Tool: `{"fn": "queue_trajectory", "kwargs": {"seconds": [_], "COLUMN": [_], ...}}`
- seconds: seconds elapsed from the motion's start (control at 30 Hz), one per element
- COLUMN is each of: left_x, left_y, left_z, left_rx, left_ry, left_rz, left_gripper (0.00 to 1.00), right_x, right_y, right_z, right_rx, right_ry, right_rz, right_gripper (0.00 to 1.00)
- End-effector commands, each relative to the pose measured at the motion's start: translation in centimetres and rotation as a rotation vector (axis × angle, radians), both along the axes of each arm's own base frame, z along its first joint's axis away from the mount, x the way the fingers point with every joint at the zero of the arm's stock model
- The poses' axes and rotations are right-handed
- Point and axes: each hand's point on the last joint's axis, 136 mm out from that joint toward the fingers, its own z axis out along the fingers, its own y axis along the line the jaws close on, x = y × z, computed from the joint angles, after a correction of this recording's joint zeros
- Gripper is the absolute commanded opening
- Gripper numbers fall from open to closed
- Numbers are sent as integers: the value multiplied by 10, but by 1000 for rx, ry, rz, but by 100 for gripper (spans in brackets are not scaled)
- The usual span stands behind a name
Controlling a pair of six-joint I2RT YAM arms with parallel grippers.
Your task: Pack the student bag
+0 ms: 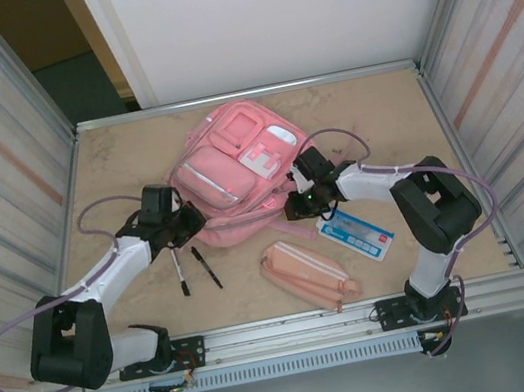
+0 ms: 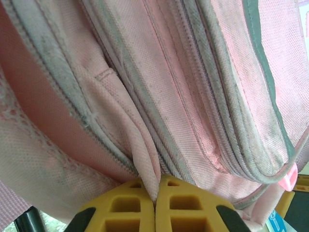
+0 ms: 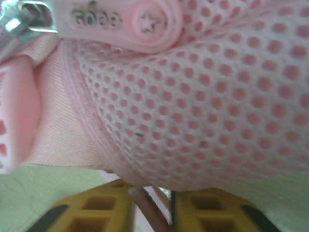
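Student bag [image 1: 243, 174] lying flat at the centre of the counter [image 1: 114, 161], toward 12 o'clock from the arm bases. The left fingers [image 2: 188, 205], at the bag's 8 o'clock edge, are clamped together on a fold of its pink fabric. The right fingers [image 3: 106, 210], at its 4 o'clock edge, are held apart, with a thin pink strand lying loose in the gap. Two pens [image 1: 206, 268], a pencil case [image 1: 306, 271] and a blue-and-white packet [image 1: 356, 232] are seen unpacked between 5 and 7 o'clock of the bag. Risk: with one side unheld, the bag may be dragged sideways rather than opened, and the thin fold may be pulled free.
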Motion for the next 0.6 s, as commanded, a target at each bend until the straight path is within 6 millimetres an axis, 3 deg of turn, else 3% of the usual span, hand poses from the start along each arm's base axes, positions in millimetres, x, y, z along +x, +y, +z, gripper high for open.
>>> {"fn": "queue_trajectory", "kwargs": {"seconds": [0.0, 0.07, 0.1, 0.23, 0.33, 0.43, 0.57], "left_x": [-5, -8, -11, -19, -17, -3, 20], "left_y": [-2, 1, 1, -10, -32, -37, -31], "left_z": [25, 37, 44, 76, 95, 93, 74], "left_rx": [-15, -12, -11, 73, 142, 269, 304], "left_ry": [-44, -73, -86, -182, -282, -287, -135], "left_rz": [-41, -43, -51, -135, -277, -327, -226], "left_gripper": [17, 35, 39, 52, 59, 69, 71], "right_x": [3, 0, -1, 2, 8, 13, 12], "right_y": [-8, -12, -14, -30, -45, -60, -73], "right_z": [25, 39, 46, 77, 97, 115, 135], "right_rx": [4, 13, 17, 3, -20, -35, -20], "right_ry": [-65, -108, -133, -251, -339, -415, -486], "right_rz": [2, 2, 0, -34, -88, -152, -202], "right_gripper": [35, 38, 39, 42, 44, 45, 49]}}
